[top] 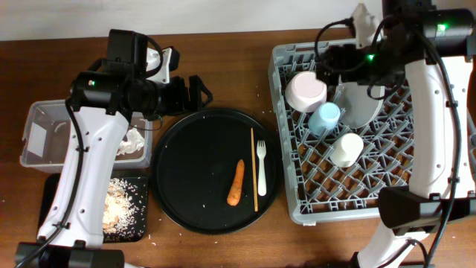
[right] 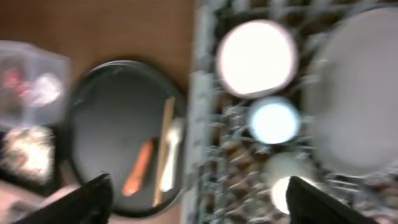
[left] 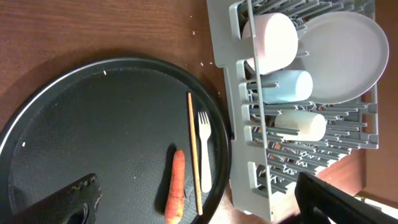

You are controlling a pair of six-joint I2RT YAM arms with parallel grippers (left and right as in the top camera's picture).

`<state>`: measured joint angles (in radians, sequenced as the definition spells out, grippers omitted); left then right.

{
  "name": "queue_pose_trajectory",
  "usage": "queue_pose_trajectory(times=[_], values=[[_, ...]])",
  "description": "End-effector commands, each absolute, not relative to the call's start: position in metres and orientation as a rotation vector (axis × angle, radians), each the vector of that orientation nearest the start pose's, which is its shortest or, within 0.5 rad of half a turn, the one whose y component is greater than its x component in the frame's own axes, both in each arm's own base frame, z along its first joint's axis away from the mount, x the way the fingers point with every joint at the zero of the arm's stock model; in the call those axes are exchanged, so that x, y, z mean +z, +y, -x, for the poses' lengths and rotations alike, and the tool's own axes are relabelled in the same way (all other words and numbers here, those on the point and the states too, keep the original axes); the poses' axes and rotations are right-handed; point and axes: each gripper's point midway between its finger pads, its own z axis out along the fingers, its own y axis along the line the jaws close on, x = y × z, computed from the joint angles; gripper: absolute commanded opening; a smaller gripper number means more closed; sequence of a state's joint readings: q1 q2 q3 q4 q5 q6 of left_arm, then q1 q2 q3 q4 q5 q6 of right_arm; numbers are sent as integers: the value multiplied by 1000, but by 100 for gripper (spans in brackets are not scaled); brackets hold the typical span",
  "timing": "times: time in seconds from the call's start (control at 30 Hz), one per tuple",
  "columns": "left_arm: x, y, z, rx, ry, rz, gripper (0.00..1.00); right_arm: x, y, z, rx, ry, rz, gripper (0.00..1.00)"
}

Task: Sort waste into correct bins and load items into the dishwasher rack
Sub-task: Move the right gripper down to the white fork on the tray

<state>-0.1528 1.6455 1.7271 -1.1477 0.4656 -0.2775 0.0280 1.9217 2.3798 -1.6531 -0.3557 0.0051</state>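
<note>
An orange carrot [top: 236, 182], a wooden chopstick [top: 253, 167] and a white fork [top: 261, 167] lie on the round black tray [top: 186, 171]. My left gripper [top: 197, 93] hangs open over the tray's far edge; in the left wrist view the carrot [left: 176, 186] lies between its spread fingers [left: 68, 202]. The dishwasher rack [top: 297, 201] holds a white bowl [top: 306, 91], a blue cup [top: 325, 117], a white cup [top: 346, 149] and a plate [top: 368, 104]. My right gripper [top: 335, 63] hovers open above the rack's far left part, holding nothing.
The clear tub [top: 41, 126] at the left holds white tissue [top: 134, 141]; the blurred right wrist view shows something red [right: 12, 81] in it. The shallow black tray [top: 56, 197] in front of it holds rice scraps [top: 123, 205]. Crumbs dot the wooden table.
</note>
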Motion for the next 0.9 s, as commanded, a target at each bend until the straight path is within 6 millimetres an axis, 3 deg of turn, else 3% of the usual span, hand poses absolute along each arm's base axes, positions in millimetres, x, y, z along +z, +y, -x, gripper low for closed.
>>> queue_pose_trajectory(times=[0.0,0.07,0.13,0.23,0.3,0.37,0.43,0.63,0.87], values=[[271,-127,-379,-774,2607,53,99,309,113,-368,769,2759,154,59],[277,-101,-388,-746,2577,135,99,303,135,-359,766,2808,160,56],[290,-58,-400,-702,2512,256,99,285,153,-348,658,2899,155,56],[297,4,-406,-637,2444,434,99,248,197,-323,571,3019,264,56],[296,23,-403,-618,2434,497,99,216,231,-302,560,3090,332,54],[294,33,-401,-609,2432,533,99,180,260,-286,548,3144,324,53],[294,35,-401,-608,2431,537,99,150,271,-270,476,3196,265,52],[294,35,-401,-608,2431,537,99,87,270,-248,157,3207,-30,44],[294,35,-401,-608,2431,537,99,31,279,-239,216,3169,-200,42]])
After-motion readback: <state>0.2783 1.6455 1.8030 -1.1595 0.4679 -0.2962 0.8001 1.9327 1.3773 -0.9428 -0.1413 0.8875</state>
